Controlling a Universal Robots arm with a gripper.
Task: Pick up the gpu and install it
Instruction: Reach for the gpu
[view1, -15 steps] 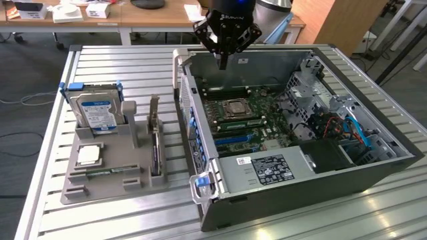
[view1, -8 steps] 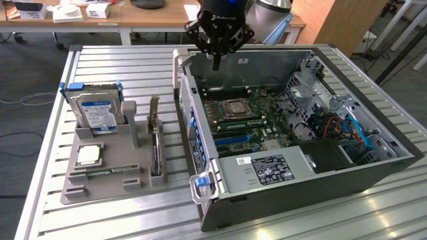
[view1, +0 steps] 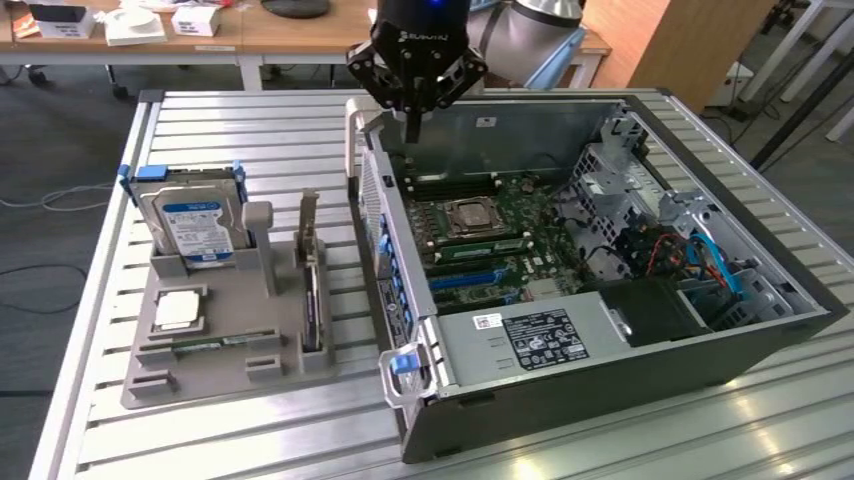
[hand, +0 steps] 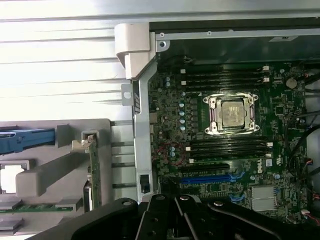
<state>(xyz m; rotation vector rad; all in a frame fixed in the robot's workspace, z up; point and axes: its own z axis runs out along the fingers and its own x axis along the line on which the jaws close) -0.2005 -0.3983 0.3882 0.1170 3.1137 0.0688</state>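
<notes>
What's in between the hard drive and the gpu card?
A gray upright post of the holder stands between the hard drive and the gpu, seen in the exterior view.

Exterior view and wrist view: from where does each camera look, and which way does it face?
Exterior view: off the arm, raised, looking down at the table, the open computer case and the parts holder; the gripper, shut and empty, hangs above the case.
Wrist view: on the wrist, facing down onto the motherboard; part of the gripper shows.
Shared: motherboard, holder, the gpu standing in it.
</notes>
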